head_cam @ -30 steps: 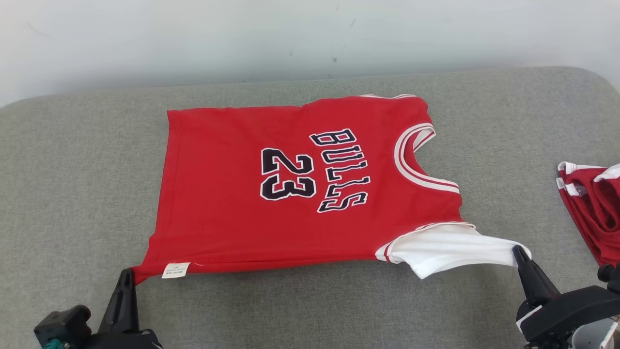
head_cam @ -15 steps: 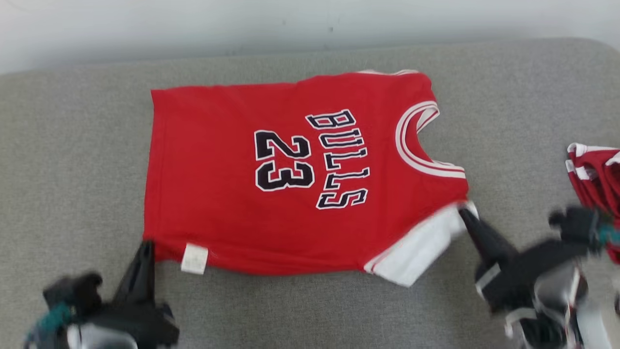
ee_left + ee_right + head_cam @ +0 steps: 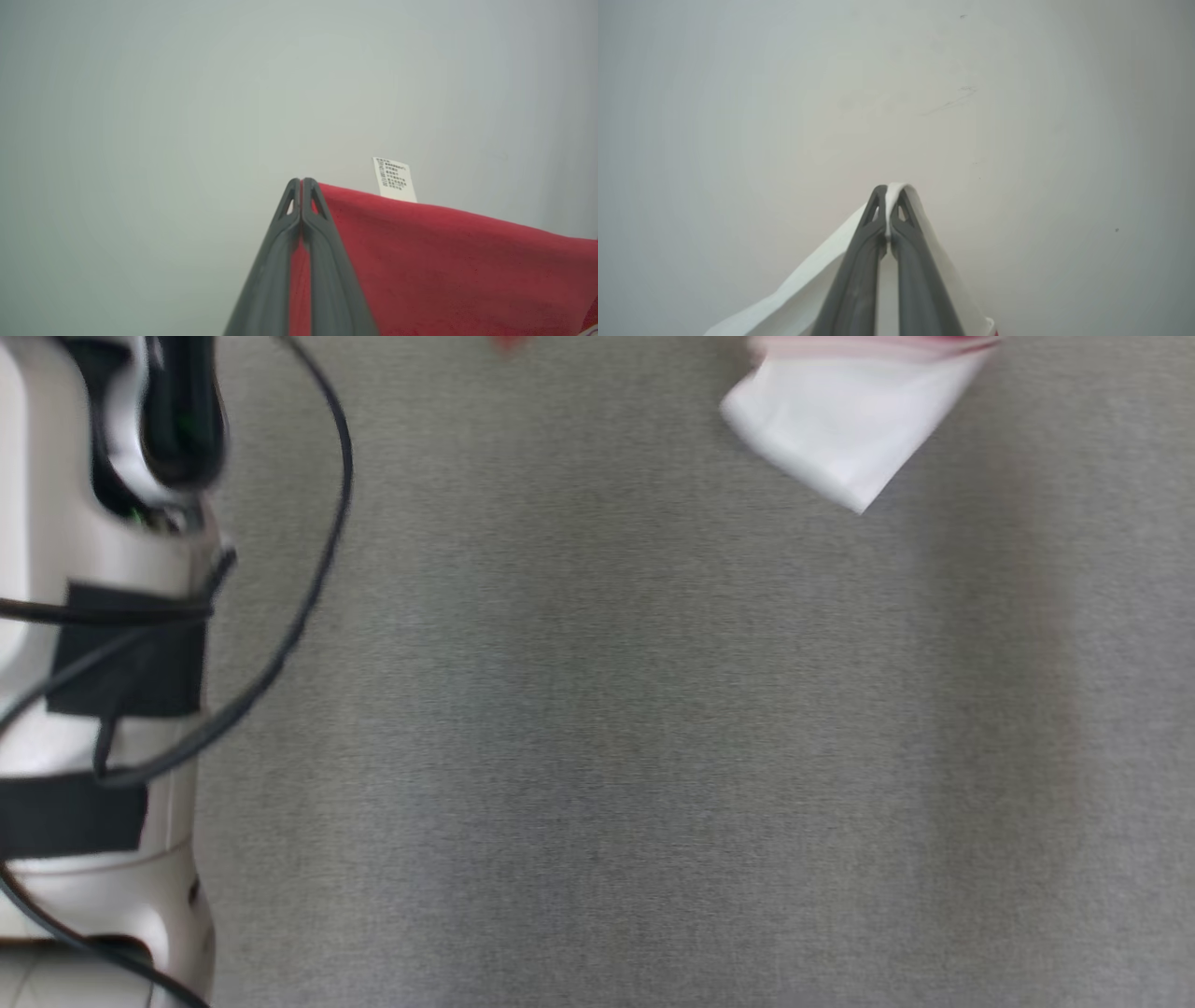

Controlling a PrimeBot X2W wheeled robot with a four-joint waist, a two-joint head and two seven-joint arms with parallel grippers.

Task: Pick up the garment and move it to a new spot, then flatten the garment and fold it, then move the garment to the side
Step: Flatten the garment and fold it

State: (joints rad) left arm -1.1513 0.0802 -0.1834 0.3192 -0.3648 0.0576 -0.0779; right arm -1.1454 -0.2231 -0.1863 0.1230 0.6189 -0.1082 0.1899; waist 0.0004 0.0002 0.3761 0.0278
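The left pincer (image 3: 302, 182) clamps the red garment (image 3: 444, 261) near its label (image 3: 395, 179); the right pincer (image 3: 889, 189) clamps its white sleeve (image 3: 803, 298).

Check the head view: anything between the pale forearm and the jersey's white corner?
Bare grey surface in the head view; only the arm's own black cable loops out from the pale forearm toward the jersey.
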